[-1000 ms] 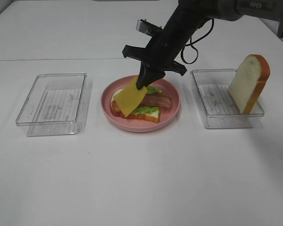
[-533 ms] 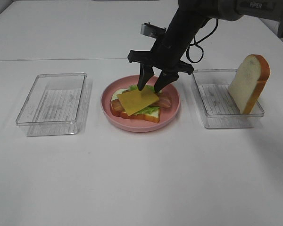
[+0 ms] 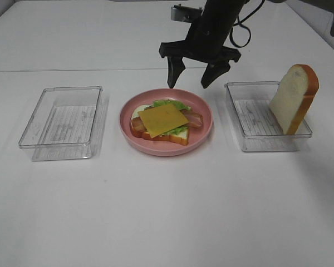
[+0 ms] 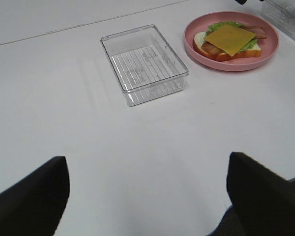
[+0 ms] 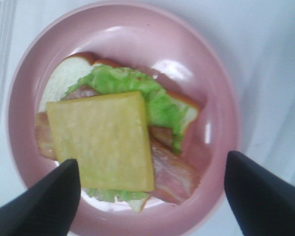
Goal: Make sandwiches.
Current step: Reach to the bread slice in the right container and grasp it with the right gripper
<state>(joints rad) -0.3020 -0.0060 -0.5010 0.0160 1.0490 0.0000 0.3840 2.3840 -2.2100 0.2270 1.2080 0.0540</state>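
Observation:
On the pink plate (image 3: 203, 130) lies the open sandwich stack: a yellow cheese slice (image 3: 162, 118) on top of bacon (image 3: 193, 118), lettuce (image 3: 168, 104) and a bread slice (image 3: 178, 137). The right wrist view looks straight down on the cheese slice (image 5: 101, 140) and the lettuce (image 5: 137, 83). My right gripper (image 3: 191, 74) hangs open above the plate's far rim, empty. A second bread slice (image 3: 293, 97) stands leaning in the right clear tray (image 3: 256, 142). My left gripper (image 4: 147, 191) is open over bare table, far from the plate (image 4: 191, 42).
An empty clear tray (image 3: 64, 119) sits left of the plate, and shows as the tray (image 4: 143, 64) in the left wrist view. A seam in the white table runs behind the plate and trays.
My right gripper opened and let go of the cheese slice, which now lies flat on the stack. The gripper then rose above the plate. The left arm stayed still.

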